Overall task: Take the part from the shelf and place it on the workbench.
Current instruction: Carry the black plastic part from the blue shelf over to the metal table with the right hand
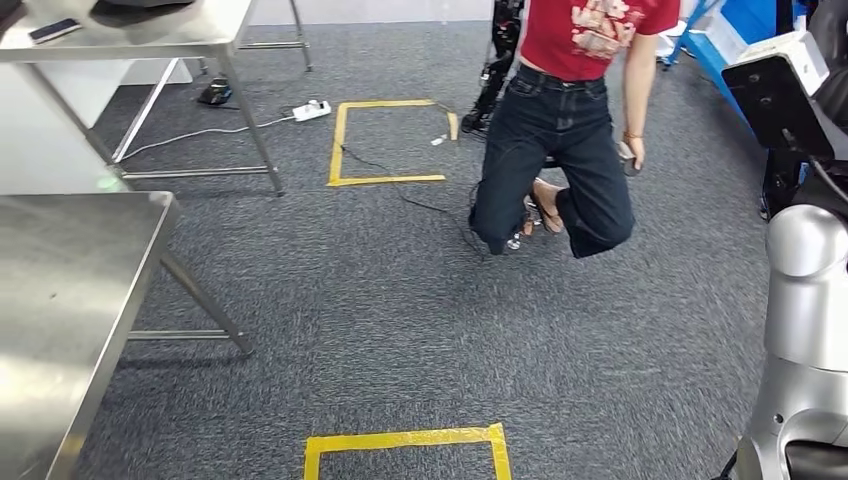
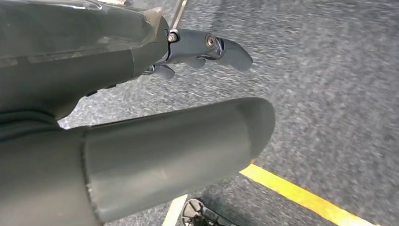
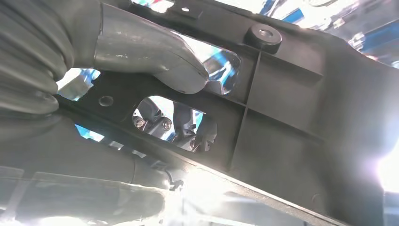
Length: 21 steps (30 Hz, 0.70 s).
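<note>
A black moulded part (image 3: 301, 108) is held in the right hand (image 3: 141, 89), the thick grey thumb (image 3: 150, 54) pressed onto one face while dark fingers (image 3: 181, 125) are seen through a cut-out on the other side — a pinch across the panel, not a wrap around it. The part is flat and ribbed, with a raised round boss near one edge, small holes and open windows through which bright background shows; it looks rigid but thin, and is judged likely to swing if the arm is moved sharply. In the head view a dark panel (image 1: 775, 100) is seen at the upper right of the frame, above the silver right arm (image 1: 805, 330), and is judged to be the same part.

The left hand (image 2: 188, 75) hangs over grey carpet, its thumb and dark fingers apart and nothing held.

The carrying step is judged to be under way: the part is off the shelf and not yet set down. The steel workbench (image 1: 70, 290) lies at the lower left of the frame — the turn toward it is best made slowly, the pinch kept firm and the panel level, and release delayed until the part rests flat on the steel.

On the floor, a yellow tape square (image 1: 405, 442) is marked at bottom centre, a second square (image 1: 385, 140) farther off. Beyond it, a person (image 1: 570, 120) in a red top and dark jeans is pictured at upper centre, and should be given room.
</note>
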### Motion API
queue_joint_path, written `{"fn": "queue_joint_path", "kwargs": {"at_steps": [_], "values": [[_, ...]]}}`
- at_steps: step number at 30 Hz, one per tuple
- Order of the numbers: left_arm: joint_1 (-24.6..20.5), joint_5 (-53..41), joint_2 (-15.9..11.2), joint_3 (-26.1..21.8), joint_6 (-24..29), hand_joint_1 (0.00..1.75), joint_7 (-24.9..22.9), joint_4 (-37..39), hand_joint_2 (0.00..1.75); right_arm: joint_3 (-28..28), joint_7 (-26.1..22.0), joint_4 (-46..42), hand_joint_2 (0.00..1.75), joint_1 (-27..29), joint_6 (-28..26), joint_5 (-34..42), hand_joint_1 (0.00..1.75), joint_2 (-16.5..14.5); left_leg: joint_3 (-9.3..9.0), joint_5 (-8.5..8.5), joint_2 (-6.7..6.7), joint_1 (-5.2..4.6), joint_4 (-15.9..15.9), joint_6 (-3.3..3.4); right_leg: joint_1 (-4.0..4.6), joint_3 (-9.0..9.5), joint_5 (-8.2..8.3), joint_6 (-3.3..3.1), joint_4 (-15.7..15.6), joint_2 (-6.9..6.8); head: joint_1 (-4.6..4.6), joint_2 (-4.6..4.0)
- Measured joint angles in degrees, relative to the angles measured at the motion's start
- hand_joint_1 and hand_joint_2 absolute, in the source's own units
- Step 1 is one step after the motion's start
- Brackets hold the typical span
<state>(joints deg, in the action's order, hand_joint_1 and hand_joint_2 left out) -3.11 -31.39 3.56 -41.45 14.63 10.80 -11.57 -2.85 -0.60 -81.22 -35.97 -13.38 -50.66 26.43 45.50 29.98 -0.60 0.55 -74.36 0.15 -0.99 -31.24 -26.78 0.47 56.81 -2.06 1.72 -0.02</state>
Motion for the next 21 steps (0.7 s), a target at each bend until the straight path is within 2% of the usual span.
{"fn": "queue_joint_path", "kwargs": {"at_steps": [1,2,3,4,6,7,9,10,11,13,14,15,16,17,18,19,21], "values": [[0.06,-0.14,0.01,0.00,0.04,0.00,-0.07,0.01,0.00,-0.03,0.03,0.00,1.75,0.04,0.18,0.37,1.75,0.00,0.28,-0.35,0.30,0.28,-0.47,-0.23,0.03,0.03,-0.06,-0.04,0.01,-0.85,-0.01,0.00],[0.12,-0.23,-0.02,-0.01,0.06,0.00,-0.14,0.00,0.00,-0.07,0.05,0.00,1.75,0.08,0.31,0.56,1.75,0.00,-0.71,-1.65,0.69,0.55,1.46,-0.46,0.00,0.10,-0.17,0.03,0.04,-1.62,-0.01,0.00],[0.14,-0.29,-0.08,-0.01,0.08,0.00,-0.17,-0.01,0.00,-0.13,0.07,0.00,1.75,0.09,0.37,0.65,1.75,0.01,-2.78,-3.45,1.56,0.80,5.25,-0.67,-0.02,0.21,-0.35,0.21,0.12,-2.34,-0.01,0.00],[0.10,-0.33,-0.10,-0.02,0.09,0.00,-0.20,-0.01,0.00,-0.21,0.09,-0.01,1.75,0.08,0.37,0.70,1.75,0.03,-5.03,-4.70,3.05,0.81,9.18,-0.84,0.13,0.30,-0.61,0.54,0.28,-2.98,-0.04,0.00],[0.01,-0.34,-0.11,-0.02,0.10,0.00,-0.20,-0.02,0.00,-0.39,0.16,-0.03,1.75,0.01,0.38,0.73,1.75,0.22,-7.96,-5.88,4.70,0.64,14.11,-0.47,0.65,0.45,-1.16,1.30,0.65,-4.16,0.14,0.00],[0.00,-0.35,-0.09,-0.02,0.10,0.00,-0.20,-0.02,0.00,-0.44,0.19,-0.04,1.75,-0.03,0.38,0.75,1.75,0.32,-8.22,-5.72,4.65,0.41,14.57,-0.10,0.96,0.57,-1.31,1.57,0.70,-4.71,0.26,0.00],[0.07,-0.35,-0.11,-0.02,0.10,0.00,-0.22,-0.03,0.00,-0.43,0.23,-0.05,1.75,-0.04,0.39,0.76,1.75,0.44,-8.32,-5.89,3.08,0.26,14.76,0.85,1.01,0.89,-1.60,2.04,0.60,-5.64,0.46,0.01],[0.06,-0.35,-0.12,-0.02,0.13,0.00,-0.23,-0.04,0.00,-0.41,0.27,-0.05,1.75,-0.02,0.39,0.76,1.75,0.46,-8.45,-5.98,2.40,0.23,14.93,1.31,0.82,0.79,-2.10,2.25,1.14,-4.84,0.49,0.01],[0.00,-0.35,-0.16,-0.02,0.15,0.00,-0.25,-0.06,0.00,-0.44,0.31,-0.04,1.75,0.01,0.39,0.78,1.75,0.56,-8.57,-6.11,1.74,0.27,15.10,1.80,0.55,0.08,-3.06,2.33,2.78,-3.33,0.54,0.01],[-0.19,-0.40,-0.30,-0.03,0.15,0.00,-0.24,-0.10,0.00,-0.52,0.35,-0.03,1.75,0.09,0.74,1.31,1.75,0.79,-8.59,-6.30,0.33,0.30,15.25,2.48,0.18,-3.24,-6.07,2.10,9.74,0.46,0.73,0.01],[-0.25,-0.45,-0.34,-0.03,0.09,0.00,-0.23,-0.12,0.00,-0.56,0.35,0.00,1.75,0.19,1.16,1.80,1.75,0.87,-8.53,-6.34,-0.44,0.26,15.25,2.63,0.14,-5.45,-7.50,2.02,14.00,1.39,0.81,0.01],[-0.24,-0.55,-0.35,-0.04,-0.02,0.00,-0.21,-0.13,0.00,-0.57,0.33,0.04,1.75,0.35,1.71,2.31,1.75,0.91,-8.51,-6.37,-1.30,0.22,15.24,2.70,0.15,-7.19,-8.31,2.12,17.14,1.75,0.87,0.01],[-0.20,-0.70,-0.33,-0.04,-0.16,0.00,-0.14,-0.13,0.00,-0.57,0.20,0.07,1.75,0.52,2.21,2.76,1.75,0.92,-8.50,-6.41,-2.15,0.18,15.23,2.73,0.15,-8.03,-8.25,2.39,18.31,1.90,0.90,0.01],[-0.17,-0.85,-0.31,-0.04,-0.30,0.00,-0.03,-0.13,0.00,-0.55,-0.01,0.09,1.75,0.65,2.54,3.11,1.75,0.95,-8.51,-6.47,-3.01,0.15,15.22,2.74,0.12,-7.69,-7.23,2.77,17.00,2.02,0.90,0.00],[-0.15,-1.06,-0.27,-0.04,-0.42,0.00,0.09,-0.13,0.00,-0.52,-0.29,0.08,1.75,0.69,2.73,3.39,1.75,0.99,-8.54,-6.54,-3.86,0.16,15.20,2.70,0.04,-6.27,-5.53,3.19,13.58,2.44,0.91,0.00],[-0.15,-1.29,-0.24,-0.04,-0.49,0.00,0.20,-0.13,0.00,-0.45,-0.60,0.05,1.75,0.61,2.88,3.62,1.75,1.02,-8.54,-6.65,-4.70,0.17,15.20,2.58,-0.13,-4.31,-3.70,3.50,9.08,3.62,0.92,0.00],[-0.14,-1.66,-0.19,-0.04,-0.53,0.00,0.26,-0.13,0.00,-0.11,-1.07,-0.01,1.75,0.28,3.39,3.65,1.75,1.06,-8.28,-6.92,-6.23,0.05,15.18,2.07,-0.06,-1.25,-1.31,3.40,2.73,5.37,0.90,0.00]]}}
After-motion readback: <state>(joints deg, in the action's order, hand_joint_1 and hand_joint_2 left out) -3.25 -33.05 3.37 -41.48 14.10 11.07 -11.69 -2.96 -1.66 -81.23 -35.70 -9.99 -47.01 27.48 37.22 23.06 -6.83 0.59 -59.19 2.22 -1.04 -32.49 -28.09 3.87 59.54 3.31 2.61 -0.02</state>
